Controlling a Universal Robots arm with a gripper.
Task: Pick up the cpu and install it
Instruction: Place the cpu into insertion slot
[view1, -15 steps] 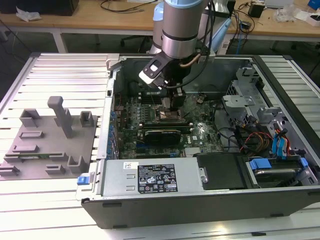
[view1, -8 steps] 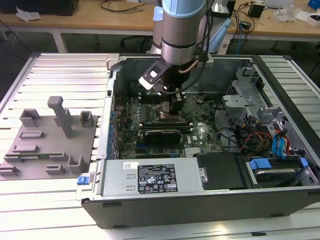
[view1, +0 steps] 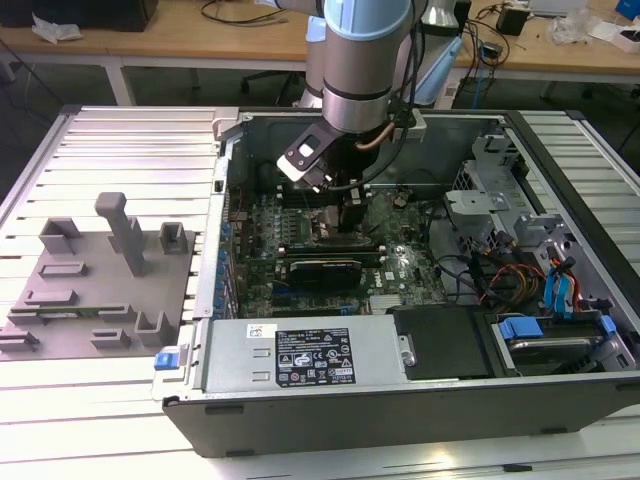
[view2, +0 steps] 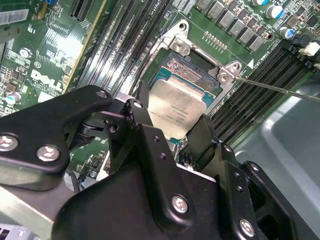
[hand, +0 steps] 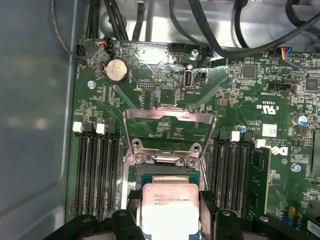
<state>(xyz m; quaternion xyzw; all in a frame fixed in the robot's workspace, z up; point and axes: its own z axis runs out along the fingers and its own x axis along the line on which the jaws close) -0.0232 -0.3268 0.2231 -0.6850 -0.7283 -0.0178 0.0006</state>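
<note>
The gripper (hand: 170, 196) pinches the cpu (hand: 169, 211) by two opposite edges, just over the open socket (hand: 145, 172); it looks light, stiff and thin, slick on its metal top and likely fragile underneath, so an edge hold suits it

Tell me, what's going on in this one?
The arm reaches into an open computer case. Its end effector grips the cpu by two opposite edges, right over the open socket on the motherboard. The socket's metal frame is flipped up. The cpu does not look seated in the socket yet.
</note>
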